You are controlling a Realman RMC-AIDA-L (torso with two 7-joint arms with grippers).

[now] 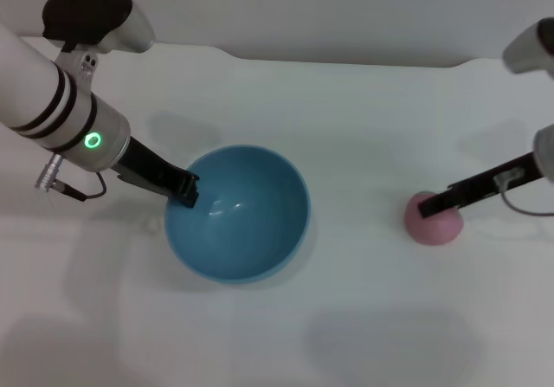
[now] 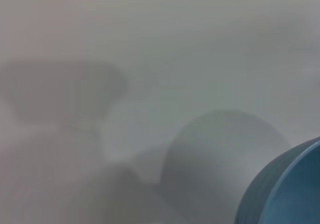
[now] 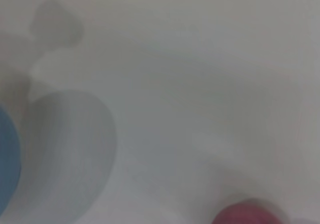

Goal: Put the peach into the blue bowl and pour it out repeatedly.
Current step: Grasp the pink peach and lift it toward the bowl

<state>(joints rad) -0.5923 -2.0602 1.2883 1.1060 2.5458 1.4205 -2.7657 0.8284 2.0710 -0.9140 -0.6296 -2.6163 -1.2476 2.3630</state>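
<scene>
My left tool (image 1: 186,190) sat at the rim of the glossy, blue bowl (image 1: 238,214), apparently clamped on it. My right tool (image 1: 430,205) lay over the small matte pink peach (image 1: 433,220) on the white worktop (image 1: 346,127); I couldn't tell its opening. I judged the round peach might roll off if pinched off-centre, and the slick bowl could slip.

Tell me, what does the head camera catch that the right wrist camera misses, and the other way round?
Only the head view shows both arms: the left gripper at the rim of the round glossy light-blue bowl, the right gripper at the small pink matte peach. The right wrist view adds nothing of its own. Both show the bowl, the peach and the white table.
</scene>
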